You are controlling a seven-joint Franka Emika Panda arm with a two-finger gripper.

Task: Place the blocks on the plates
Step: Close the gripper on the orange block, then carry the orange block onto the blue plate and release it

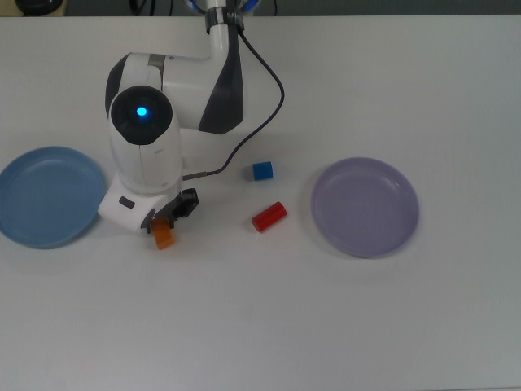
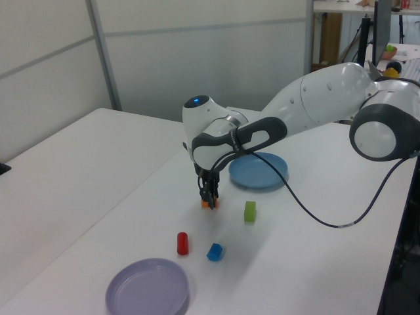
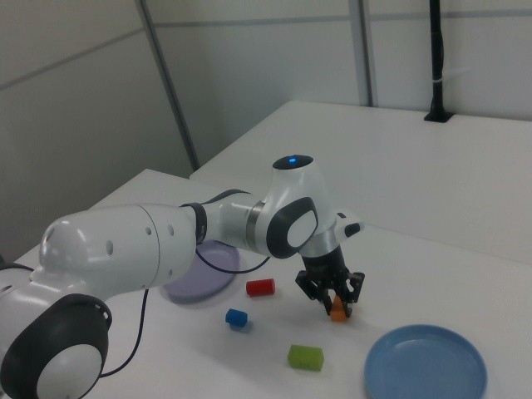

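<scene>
Top view shows my pincer (image 1: pixel 165 221) low over the orange block (image 1: pixel 164 236), with my big white arm (image 1: pixel 146 155) covering the block's top end. My fingers sit on both sides of the orange block, but I cannot tell if they are squeezing it yet. The orange block sits on the white bench (image 1: pixel 260 326).

From the orange block in the top view, the light blue plate (image 1: pixel 45 196) is near at about 9 o'clock, with nothing on it. The red cylinder (image 1: pixel 269 217) lies on its side at 3 o'clock, and the small blue cube (image 1: pixel 262 170) is at about 2 o'clock. The lavender plate (image 1: pixel 365 207) is far off at 3 o'clock, past the red cylinder, and bare too. A black cable (image 1: pixel 264 90) loops from my arm down near the blue cube.

My arm hides the green block (image 2: pixel 250 210) in the top view. In the left view it stands just beside the light blue plate, at 4 o'clock from the orange block.
</scene>
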